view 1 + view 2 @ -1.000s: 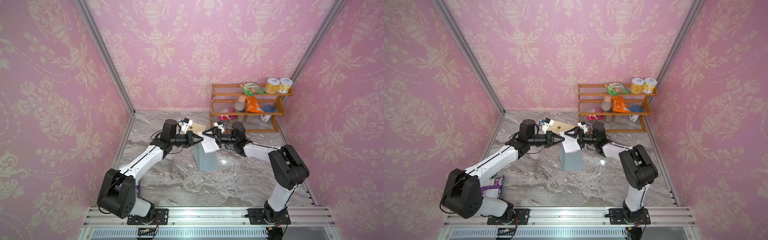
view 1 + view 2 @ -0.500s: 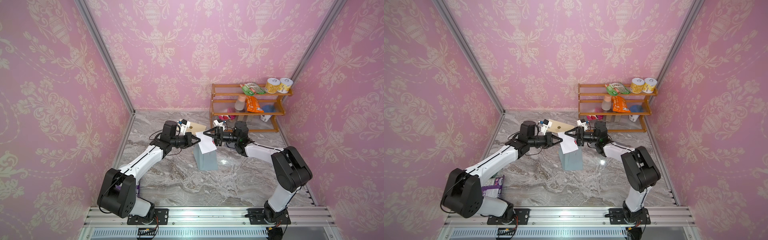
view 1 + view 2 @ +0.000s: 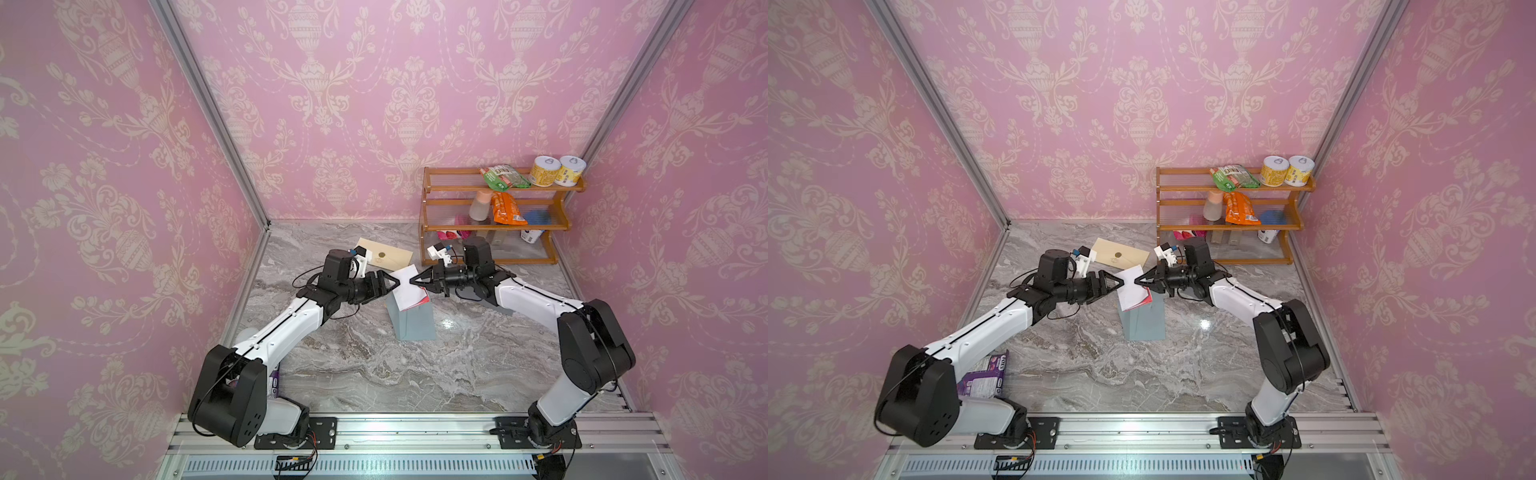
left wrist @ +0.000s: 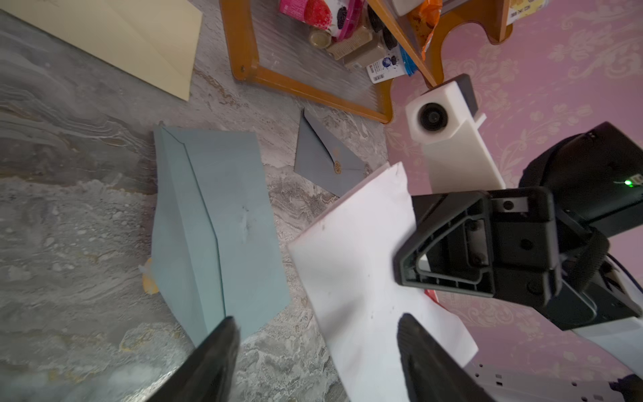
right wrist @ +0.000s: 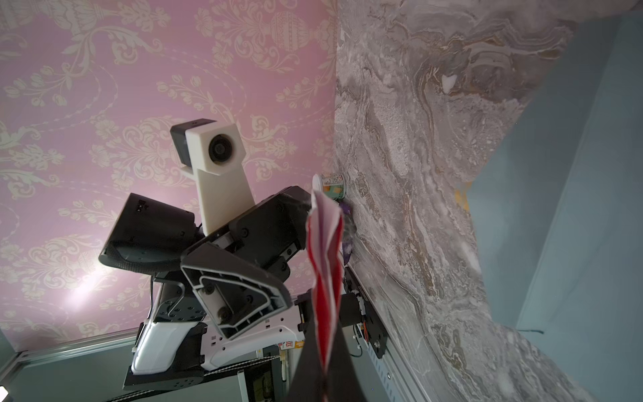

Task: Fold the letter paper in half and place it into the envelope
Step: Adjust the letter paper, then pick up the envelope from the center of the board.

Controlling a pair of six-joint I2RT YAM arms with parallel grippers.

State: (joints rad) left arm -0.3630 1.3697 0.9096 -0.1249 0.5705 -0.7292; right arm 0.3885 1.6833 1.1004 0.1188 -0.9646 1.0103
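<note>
In a top view, left of centre, the left gripper (image 3: 391, 282) stands with its jaws spread wide, gripping nothing. Just right of it, at mid-frame, hangs the folded letter paper (image 3: 409, 293), overlapping the upper end of the blue-grey envelope (image 3: 414, 322) that lies on the marble table (image 3: 353, 365). Further right, the right gripper (image 3: 415, 281) is closed, pinching the paper.

readable text: none | purple packet (image 3: 986, 372) print: too blurred
</note>
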